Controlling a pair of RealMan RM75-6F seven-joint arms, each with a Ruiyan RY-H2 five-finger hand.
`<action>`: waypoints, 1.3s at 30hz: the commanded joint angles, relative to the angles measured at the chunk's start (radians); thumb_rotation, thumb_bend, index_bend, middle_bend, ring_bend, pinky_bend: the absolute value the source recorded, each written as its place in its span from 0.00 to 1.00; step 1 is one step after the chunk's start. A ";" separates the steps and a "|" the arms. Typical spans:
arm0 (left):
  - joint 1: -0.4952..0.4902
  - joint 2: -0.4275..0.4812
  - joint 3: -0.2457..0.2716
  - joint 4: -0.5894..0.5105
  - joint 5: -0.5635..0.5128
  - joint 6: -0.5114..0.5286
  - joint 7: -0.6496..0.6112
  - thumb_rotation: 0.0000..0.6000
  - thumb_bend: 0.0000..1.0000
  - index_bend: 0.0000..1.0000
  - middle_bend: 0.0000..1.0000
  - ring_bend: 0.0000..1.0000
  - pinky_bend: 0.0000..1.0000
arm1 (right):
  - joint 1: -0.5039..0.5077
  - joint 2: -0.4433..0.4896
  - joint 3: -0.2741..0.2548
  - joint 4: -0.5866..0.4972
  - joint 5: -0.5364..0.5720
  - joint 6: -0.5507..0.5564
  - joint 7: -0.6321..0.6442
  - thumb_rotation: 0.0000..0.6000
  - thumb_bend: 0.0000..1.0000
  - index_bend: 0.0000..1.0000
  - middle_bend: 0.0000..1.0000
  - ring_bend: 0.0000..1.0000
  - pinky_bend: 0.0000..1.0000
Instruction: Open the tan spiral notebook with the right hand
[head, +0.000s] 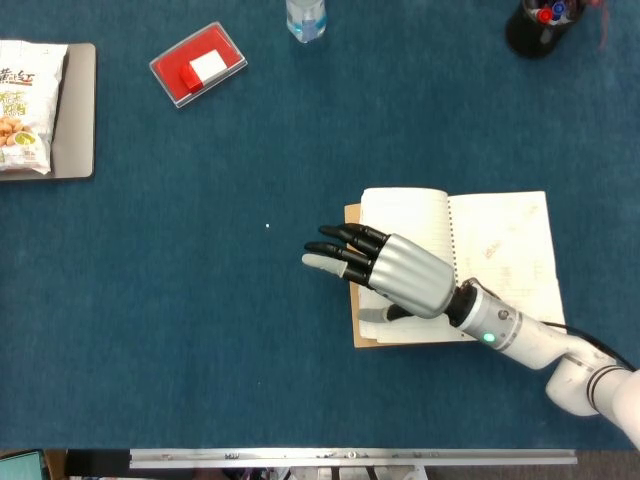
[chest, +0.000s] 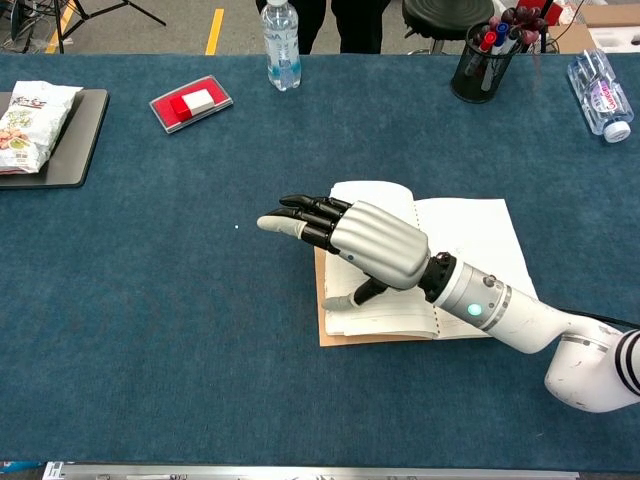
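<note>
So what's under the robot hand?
The open notebook lies under the robot hand, white pages up, tan cover edge showing. The page part beneath the palm is hidden.

A red case (head: 198, 64) with a white block on it lies on the blue table cloth (head: 200, 300) near the far edge. A clear water bottle (chest: 281, 45) stands to the right of it. At the left, a snack bag (chest: 28, 112) rests on a dark tray (chest: 76, 140). A black pen cup (chest: 488, 62) holds what look like markers; another bottle (chest: 600, 95) lies at far right.
</note>
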 joint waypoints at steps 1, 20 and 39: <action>0.001 0.001 0.000 -0.001 0.000 0.001 0.000 1.00 0.04 0.38 0.35 0.19 0.37 | -0.001 -0.005 -0.002 0.005 0.000 0.000 0.005 1.00 0.00 0.04 0.12 0.01 0.17; 0.001 -0.001 -0.001 -0.002 -0.009 -0.006 0.014 1.00 0.05 0.38 0.35 0.19 0.37 | 0.034 0.087 0.027 -0.110 -0.009 0.135 -0.052 1.00 0.00 0.04 0.12 0.01 0.17; -0.001 -0.006 -0.002 -0.001 -0.015 -0.009 0.027 1.00 0.04 0.38 0.35 0.19 0.37 | 0.074 0.419 0.060 -0.541 -0.072 0.180 -0.358 1.00 0.00 0.04 0.12 0.01 0.17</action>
